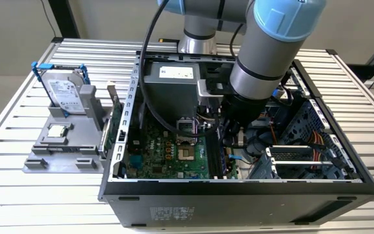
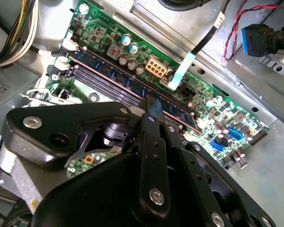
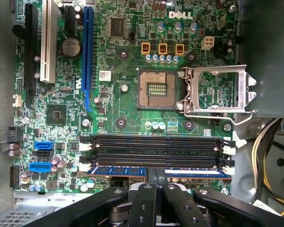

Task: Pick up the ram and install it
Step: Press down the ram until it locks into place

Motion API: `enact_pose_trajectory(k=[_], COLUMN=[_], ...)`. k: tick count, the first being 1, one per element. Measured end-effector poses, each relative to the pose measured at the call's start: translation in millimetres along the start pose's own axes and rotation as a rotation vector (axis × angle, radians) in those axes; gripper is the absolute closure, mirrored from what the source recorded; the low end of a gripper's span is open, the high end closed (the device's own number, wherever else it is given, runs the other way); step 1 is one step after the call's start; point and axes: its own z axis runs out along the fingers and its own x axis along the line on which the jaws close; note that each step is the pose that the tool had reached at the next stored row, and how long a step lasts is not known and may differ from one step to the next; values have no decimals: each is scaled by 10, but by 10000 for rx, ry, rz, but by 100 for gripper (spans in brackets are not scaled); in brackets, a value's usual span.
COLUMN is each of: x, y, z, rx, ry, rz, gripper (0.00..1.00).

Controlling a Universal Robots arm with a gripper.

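two fingers of your gripper [image 3: 155,176] pinch the ram [image 3: 132,170], seated edge-on in a motherboard [image 3: 113,85] slot; the case [image 1: 239,195] rests on a slatted metal table [image 1: 44,195].

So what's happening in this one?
A robot arm has reached down into an open computer case. Its gripper is over the motherboard's memory slots, closed on the ram, which stands on edge along the slot nearest the gripper in both wrist views. The neighbouring memory slots sit empty. Outside the case, a grey holder carries the hard drive and the processor chip.
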Motion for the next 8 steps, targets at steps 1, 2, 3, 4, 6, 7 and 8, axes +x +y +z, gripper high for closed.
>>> enact_pose_trajectory(k=[1, 2, 3, 4, 6, 7, 8], x=[0, 0, 0, 0, 0, 0, 1], y=[-1, -1, -1, -1, -2, -3, -3], z=[8, 17, 25, 32, 47, 55, 63], rx=[0, 0, 0, 0, 0, 0, 0], ry=[13, 27, 39, 51, 62, 68, 71], rz=[1, 1, 3, 3, 3, 4, 4], gripper=[100, 100, 100, 100, 100, 100, 100])
